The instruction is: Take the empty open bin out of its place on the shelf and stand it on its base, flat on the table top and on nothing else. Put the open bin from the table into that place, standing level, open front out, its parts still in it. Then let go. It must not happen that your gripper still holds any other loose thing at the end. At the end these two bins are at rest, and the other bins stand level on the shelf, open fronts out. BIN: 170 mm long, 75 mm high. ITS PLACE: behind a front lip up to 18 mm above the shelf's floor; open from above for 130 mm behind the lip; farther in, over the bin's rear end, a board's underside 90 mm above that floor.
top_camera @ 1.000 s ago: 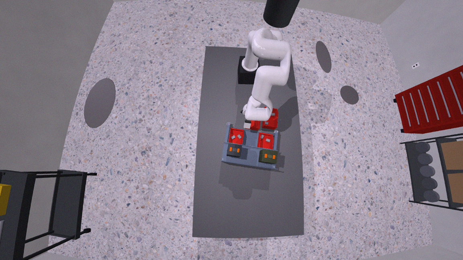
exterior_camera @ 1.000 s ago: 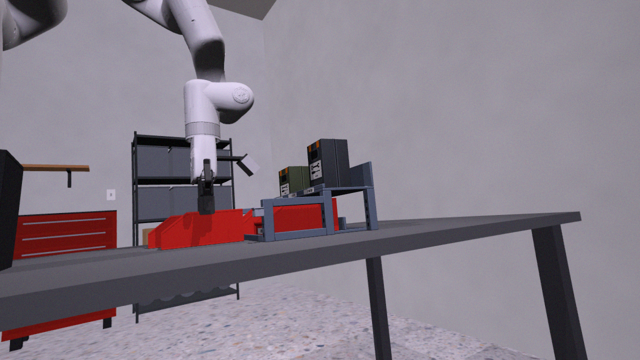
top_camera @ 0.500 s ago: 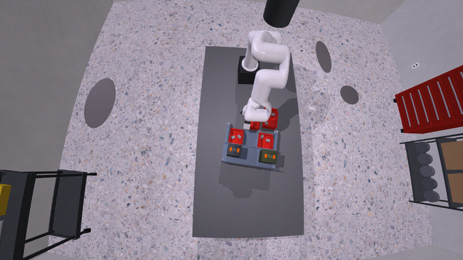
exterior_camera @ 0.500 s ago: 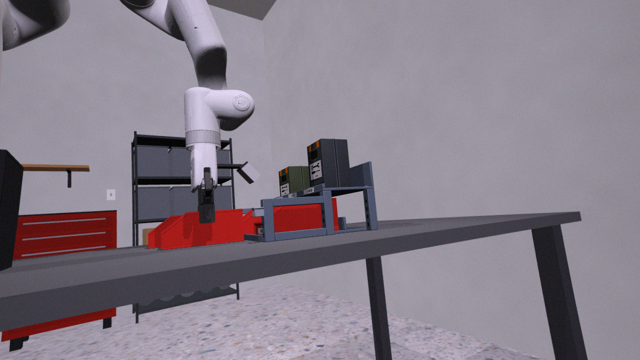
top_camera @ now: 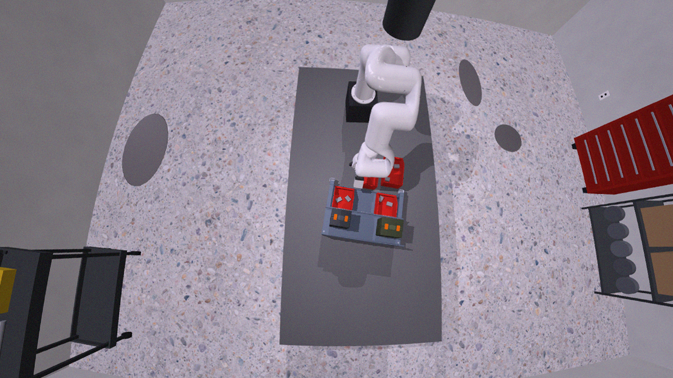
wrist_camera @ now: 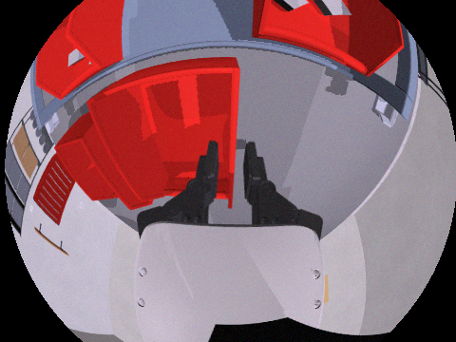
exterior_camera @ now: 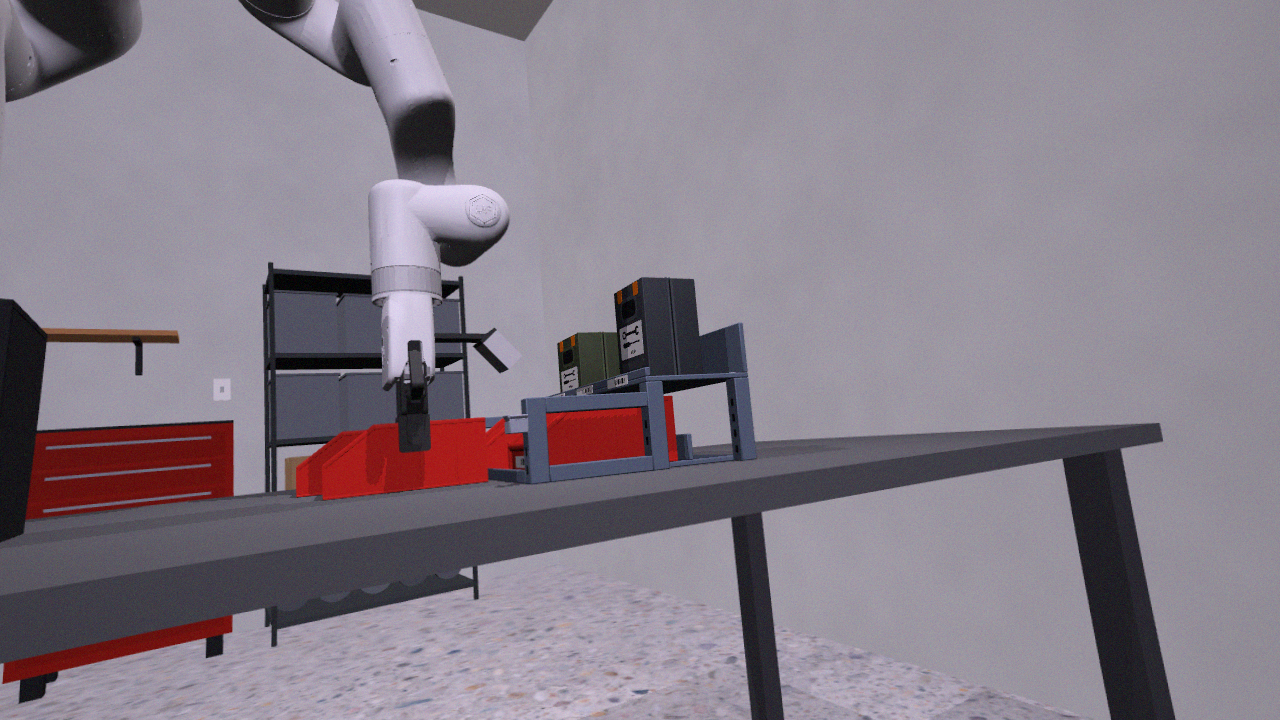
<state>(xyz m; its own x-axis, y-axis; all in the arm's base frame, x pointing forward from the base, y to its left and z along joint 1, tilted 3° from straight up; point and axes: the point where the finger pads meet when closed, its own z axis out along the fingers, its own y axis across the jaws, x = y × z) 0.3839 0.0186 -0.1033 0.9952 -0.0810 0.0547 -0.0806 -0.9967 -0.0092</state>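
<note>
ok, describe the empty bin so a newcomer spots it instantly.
On the dark table, find the blue-grey shelf. Two red bins stand on its arm side. The empty bin is directly under the end effector, nothing inside, unlike the shelf's parts-filled bins.

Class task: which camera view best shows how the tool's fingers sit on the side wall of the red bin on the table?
The wrist view: the fingers straddle the red bin's side wall, still apart. The exterior view shows the tool lowered onto the bin side-on. In the top view the arm hides it.

Even soft light, faint shadows; wrist view bulges at edges
</note>
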